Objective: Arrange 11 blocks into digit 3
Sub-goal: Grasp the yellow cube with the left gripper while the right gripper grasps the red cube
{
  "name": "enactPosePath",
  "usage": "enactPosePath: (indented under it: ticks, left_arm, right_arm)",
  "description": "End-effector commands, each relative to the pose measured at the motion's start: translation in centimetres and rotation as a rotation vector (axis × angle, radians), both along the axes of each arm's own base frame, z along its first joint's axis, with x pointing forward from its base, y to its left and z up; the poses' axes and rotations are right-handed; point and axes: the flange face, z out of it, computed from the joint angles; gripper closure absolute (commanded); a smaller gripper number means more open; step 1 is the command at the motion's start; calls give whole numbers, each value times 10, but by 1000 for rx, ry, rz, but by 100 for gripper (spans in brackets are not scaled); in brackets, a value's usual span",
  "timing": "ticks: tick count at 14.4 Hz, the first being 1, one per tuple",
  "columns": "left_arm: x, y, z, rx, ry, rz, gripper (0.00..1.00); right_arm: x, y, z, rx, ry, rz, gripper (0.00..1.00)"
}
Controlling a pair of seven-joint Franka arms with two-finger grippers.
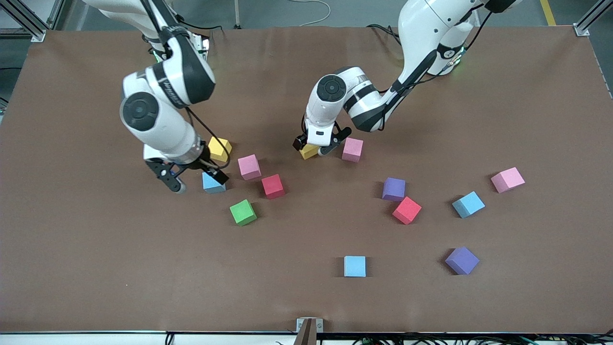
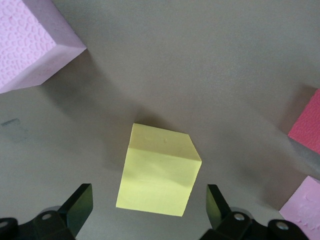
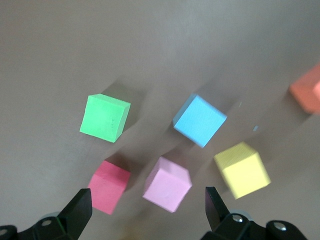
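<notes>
The left gripper (image 1: 315,149) is straddling a yellow block (image 2: 159,170), fingers open; closing off-centre risks twisting it. The right gripper (image 1: 194,179) is hovering open over a blue block (image 1: 213,183).

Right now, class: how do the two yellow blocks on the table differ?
One yellow block sits between the left pincer's open fingers; the other yellow block lies partly hidden under the right arm, ungripped. The first is beside one pink block; the second lies near another pink block. Both are same-sized cubes.

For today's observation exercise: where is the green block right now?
In the front view, the green block sits on the table toward the right arm's end, just nearer the camera than the red block and the blue block.
</notes>
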Motion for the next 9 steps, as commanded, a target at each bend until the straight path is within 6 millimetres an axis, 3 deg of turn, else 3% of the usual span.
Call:
enactPosePath:
  ticks: [1, 5, 8, 9]
  left_arm:
    - [-1, -4, -11, -2, -11, -1, 0]
    - [-2, -6, -25, -23, -6, 1, 1]
    - [0, -7, -29, -43, -8, 9, 3]
    - [-1, -7, -31, -47, -9, 9, 9]
  right_arm:
    - [18, 41, -25, -3, 11, -190, 0]
    - [16, 94, -63, 14, -22, -261, 0]
    - [2, 118, -92, 7, -23, -266, 0]
    - [-2, 117, -103, 1, -18, -263, 0]
